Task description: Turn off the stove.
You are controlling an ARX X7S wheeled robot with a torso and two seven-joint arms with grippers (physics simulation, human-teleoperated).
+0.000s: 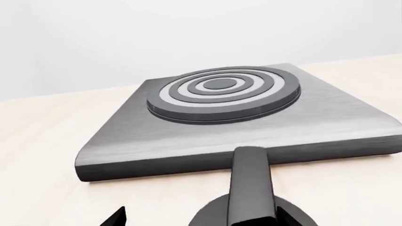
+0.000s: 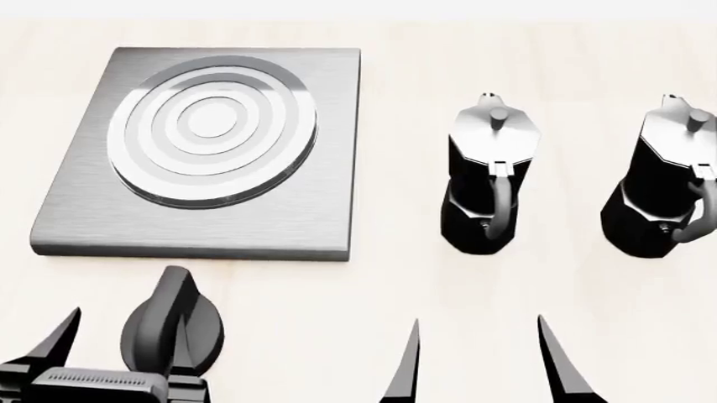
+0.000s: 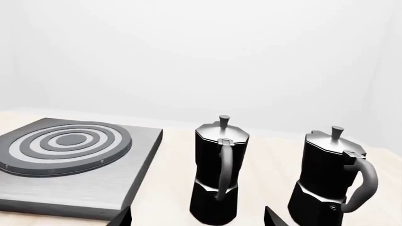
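Nearest the head camera, the left end effector sits at the lower edge of the view with its fingers spread wide either side of the knob's grip bar. One fingertip stands clear to the knob's left; the other finger shows just right of the grip bar, over the knob's disc. No finger is seen touching it. The knob, round, black and ridged, rests on the pale wooden surface just in front of the stove, apart from the plate's near edge, with its raised grip bar pointing towards the plate. In the left wrist view the grip bar rises centrally, with the stove directly beyond it. The burner of concentric rings lies on the plate.

The right end effector hovers open and empty over bare surface, well to the right of the knob. Two moka pots stand upright to the right of the stove, handles facing the robot.
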